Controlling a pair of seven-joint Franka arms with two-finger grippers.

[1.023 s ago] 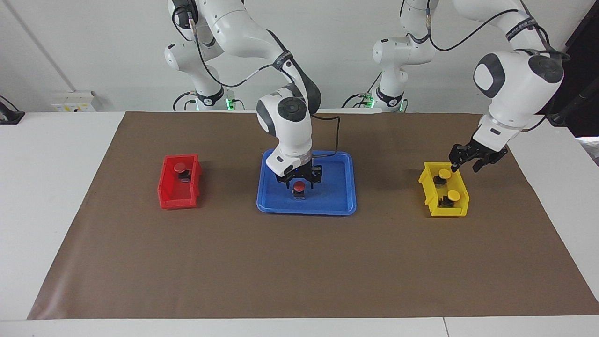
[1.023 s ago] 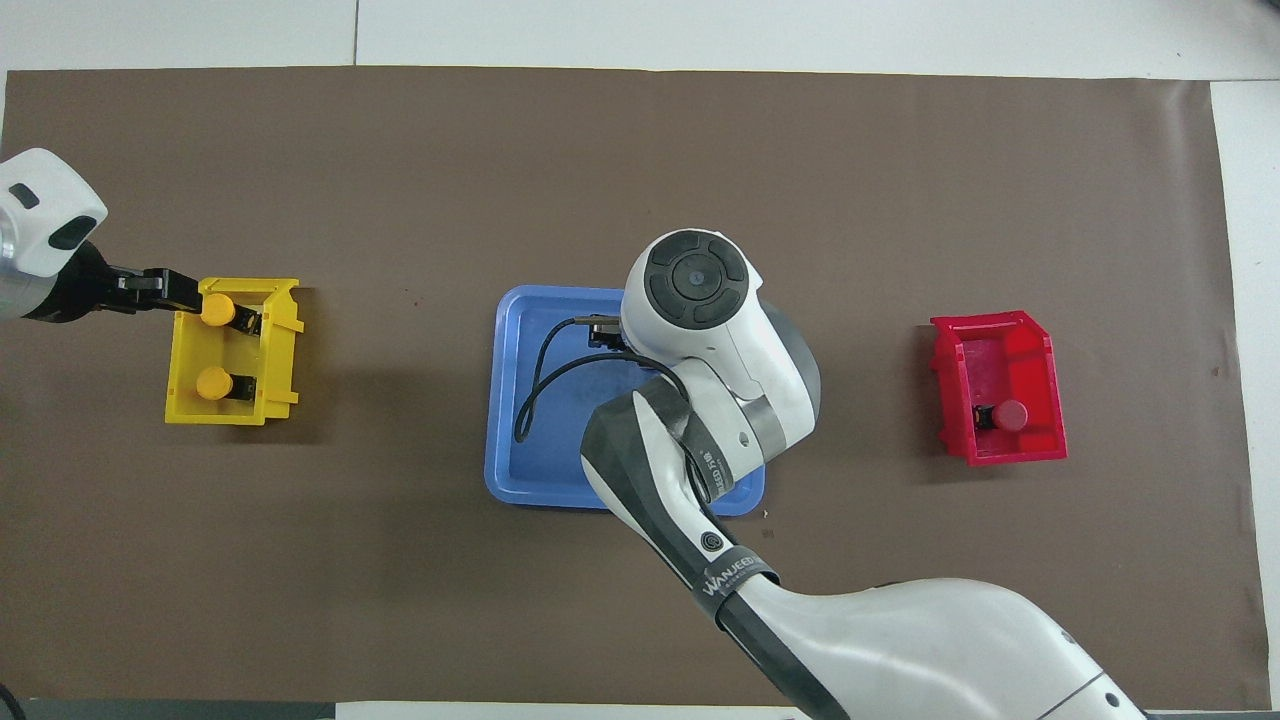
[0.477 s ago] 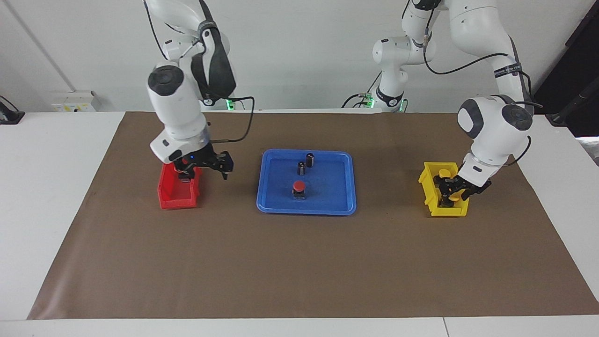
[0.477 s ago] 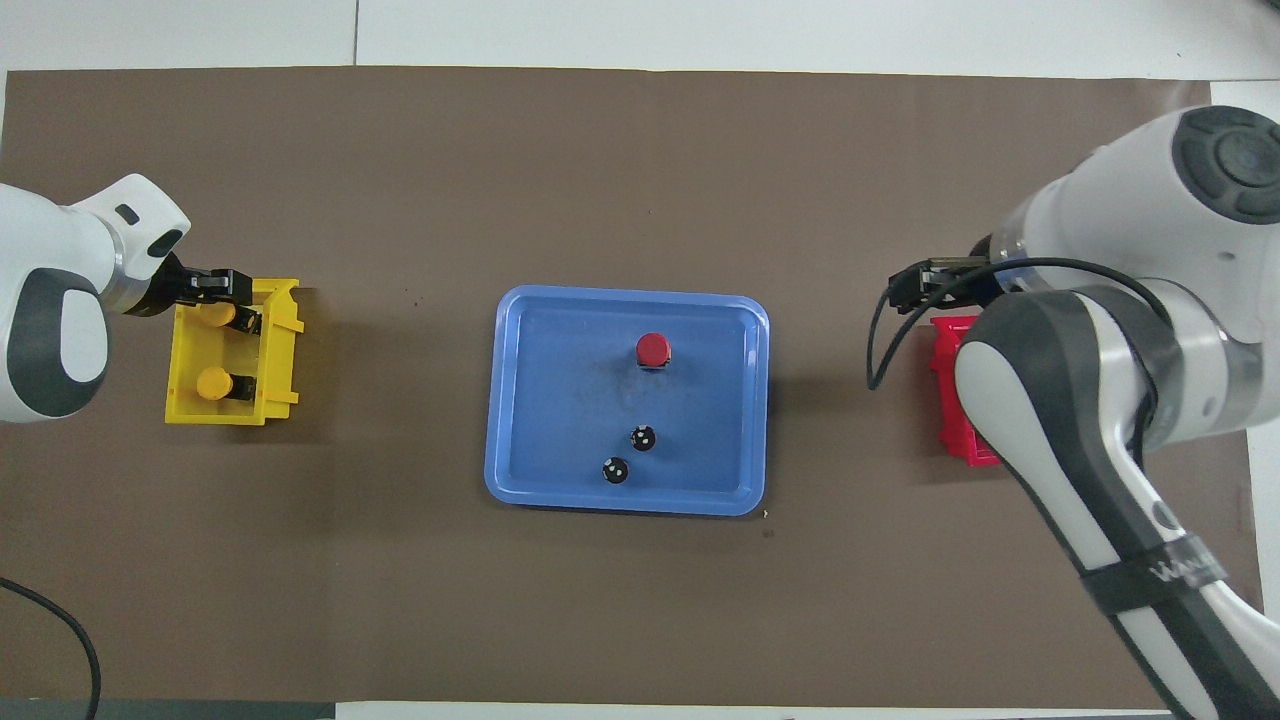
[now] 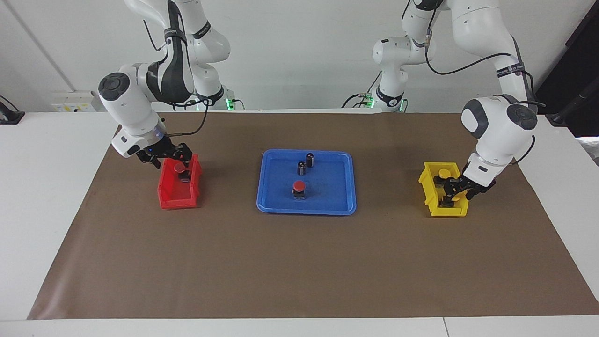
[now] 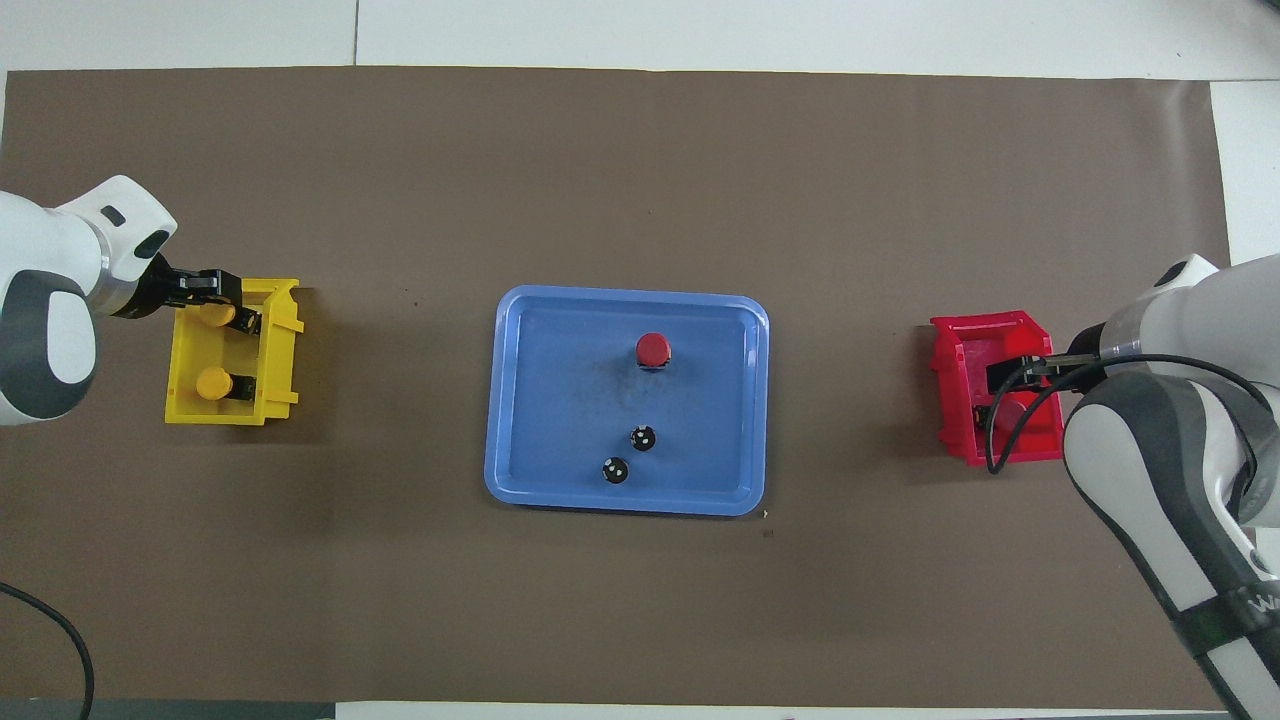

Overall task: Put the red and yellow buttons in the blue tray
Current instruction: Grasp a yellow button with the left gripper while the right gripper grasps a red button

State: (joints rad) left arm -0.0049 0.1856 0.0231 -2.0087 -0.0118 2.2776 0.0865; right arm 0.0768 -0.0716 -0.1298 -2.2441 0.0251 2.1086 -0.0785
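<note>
Buttons: 1 of 4 in the tray, both arms down at the bins

Progress stands at a quarter, judged from how things lie. 1 red button (image 5: 298, 186) sits upright in the blue tray (image 5: 327, 209), with 2 dark cylinders (image 5: 301, 167) standing in the same tray, nearer to the robots. The second red button (image 5: 179, 166) is in the red bin (image 5: 174, 199) at the right arm's end of the table. Both yellow ones are in the yellow bin (image 5: 428, 180) at the left arm's end.

The right gripper (image 5: 169, 158) hangs over the red bin's robot-side edge, jaws apart, just beside the second red button and not yet on it. The left gripper (image 5: 456, 191) is down inside the yellow bin, over the yellow button (image 6: 213, 315) that lies farther from the robots. Whether it is clamped on that button I cannot tell. The other yellow button (image 5: 444, 173) sits free just beside it.

Risks from here:
- the right gripper comes in over the edge, so a finger may catch the bin wall and drag the light bin
- a grip on the round cap alone may slip; the blocky base looks the safer hold
- the 2 yellow buttons sit close together, so the lift may knock the free one over
- on delivery, either arm could topple the upright cylinders or the red button already placed
</note>
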